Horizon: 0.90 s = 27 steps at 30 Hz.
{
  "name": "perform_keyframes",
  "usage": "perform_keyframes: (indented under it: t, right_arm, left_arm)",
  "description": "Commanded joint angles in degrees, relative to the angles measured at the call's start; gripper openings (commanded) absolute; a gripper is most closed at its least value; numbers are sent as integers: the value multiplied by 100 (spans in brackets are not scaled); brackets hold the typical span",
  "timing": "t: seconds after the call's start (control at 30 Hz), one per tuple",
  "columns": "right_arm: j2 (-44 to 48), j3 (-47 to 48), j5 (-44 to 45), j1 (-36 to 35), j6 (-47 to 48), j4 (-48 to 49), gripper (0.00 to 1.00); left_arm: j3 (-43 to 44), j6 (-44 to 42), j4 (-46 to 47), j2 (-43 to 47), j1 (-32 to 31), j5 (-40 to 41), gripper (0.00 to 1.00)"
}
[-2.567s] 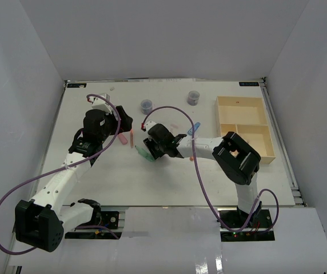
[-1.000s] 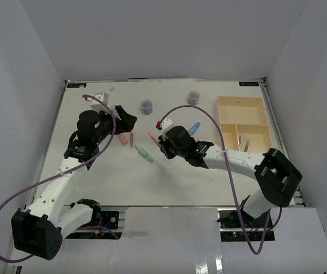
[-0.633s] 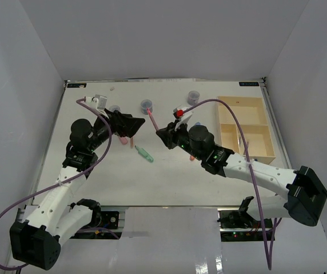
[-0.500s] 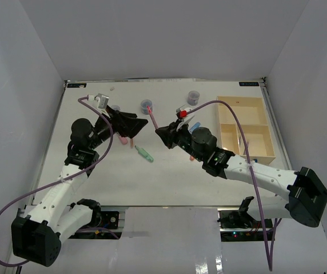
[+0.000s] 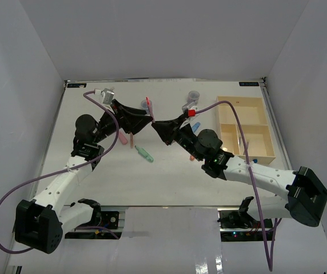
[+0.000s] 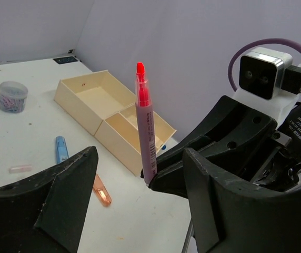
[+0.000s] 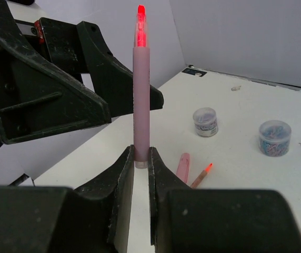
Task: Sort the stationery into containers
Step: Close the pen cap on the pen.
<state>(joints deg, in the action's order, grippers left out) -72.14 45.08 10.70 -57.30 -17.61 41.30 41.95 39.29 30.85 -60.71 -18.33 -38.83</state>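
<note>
Right gripper [image 7: 141, 158] clenched on the lower end of a pink pen [image 7: 141, 100]; left gripper [image 6: 140, 153] spread wide, grasping nothing.
Pen stands upright, red tip at 12 o'clock, held clear of the table [image 5: 169, 182] between the two arms. Left fingers [image 6: 61, 195] flank it with visible gaps. Tray [image 5: 240, 109] lies at 3 o'clock of the pen; green piece [image 5: 144, 153] at 6 o'clock, on the table.

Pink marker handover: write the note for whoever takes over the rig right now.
Right gripper: shut on the pink marker, held upright in the air.
Left gripper: open, facing the marker, not gripping.
Loose on the table: green marker, blue marker, orange piece.
Done: the tray has a bare-looking long section; the rest is unclear.
Left: all of these into it.
</note>
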Motion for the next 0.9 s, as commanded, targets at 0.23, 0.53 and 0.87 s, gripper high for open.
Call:
perform_keyframes:
  t: [0.23,0.53,0.87]
  right_arm:
    - [-169,18,-217,-27,-217,704,8]
    - [-195,-104,-244,-27,-278,976,8]
    - [-213,-254,-138,-27,-331,1284,8]
  left_arm:
    - [199,132,782,-178,-233,-125,58]
    - [182,167,1002,-284,-373,-143,39]
    - [111,237,1142,-266,-417,-178,27]
